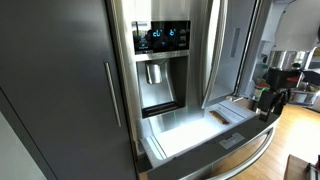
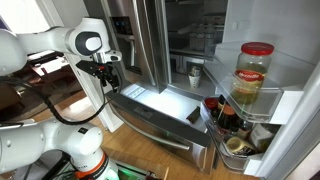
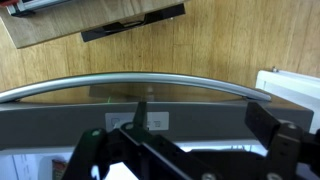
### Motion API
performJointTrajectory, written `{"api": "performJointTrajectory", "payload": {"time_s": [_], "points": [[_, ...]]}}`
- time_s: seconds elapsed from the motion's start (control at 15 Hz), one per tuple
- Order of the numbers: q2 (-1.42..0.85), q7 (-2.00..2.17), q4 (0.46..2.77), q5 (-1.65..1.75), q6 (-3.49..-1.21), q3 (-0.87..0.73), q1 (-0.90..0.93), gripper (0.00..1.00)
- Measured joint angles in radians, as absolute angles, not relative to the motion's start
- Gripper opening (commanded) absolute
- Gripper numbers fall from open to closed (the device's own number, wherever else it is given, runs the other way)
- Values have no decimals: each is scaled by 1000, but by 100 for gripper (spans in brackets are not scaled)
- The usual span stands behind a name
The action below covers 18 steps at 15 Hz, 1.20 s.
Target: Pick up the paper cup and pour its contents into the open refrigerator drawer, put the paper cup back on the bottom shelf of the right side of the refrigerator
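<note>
Beside the open front of the tall stainless-steel French-door refrigerator (image 1: 192, 75), the white robot arm (image 2: 40, 50) holds its dark hand (image 1: 272, 97) over the middle part of the pulled-out drawer, clear of it in both exterior views. The hand (image 2: 107, 72) is spread wide with nothing between its fingers. In the wrist view the two black fingers (image 3: 283, 145) stand well apart at the bottom edge.

The wide refrigerator drawer (image 1: 235, 155), with its steel front and bright white interior, is pulled fully out at the base of the refrigerator. Its long curved bar handle (image 3: 140, 84) arcs across the wrist view, above the grey drawer front (image 3: 60, 115) and against the brown wooden floor (image 3: 230, 45). A flat dark strip (image 3: 130, 25) lies on that floor near the top of the view.

Above the drawer, the left door carries a blue-lit display panel (image 1: 162, 37) and a recessed dispenser (image 1: 158, 85). The right door is swung open. Its shelves hold a large clear jar with a red lid (image 2: 255, 75) on an upper one and a cluster of dark bottles (image 2: 222, 115) lower down.

What looks like the pale round paper cup (image 2: 237, 148) sits on a shelf inside the refrigerator's main compartment, well apart from the hand.
</note>
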State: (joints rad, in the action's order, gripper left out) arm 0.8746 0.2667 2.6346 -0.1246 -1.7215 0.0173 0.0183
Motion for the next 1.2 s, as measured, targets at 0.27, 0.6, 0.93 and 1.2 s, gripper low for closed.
{"api": "performJointTrajectory", "payload": {"time_s": [0.27, 0.6, 0.93, 1.2], "points": [[922, 266, 2656, -125, -1720, 22, 10, 100], [921, 267, 2655, -124, -1726, 25, 5, 100], [905, 271, 2641, 14, -1868, 4, -148, 100], [813, 271, 2627, 195, -2097, -45, -315, 100]]}}
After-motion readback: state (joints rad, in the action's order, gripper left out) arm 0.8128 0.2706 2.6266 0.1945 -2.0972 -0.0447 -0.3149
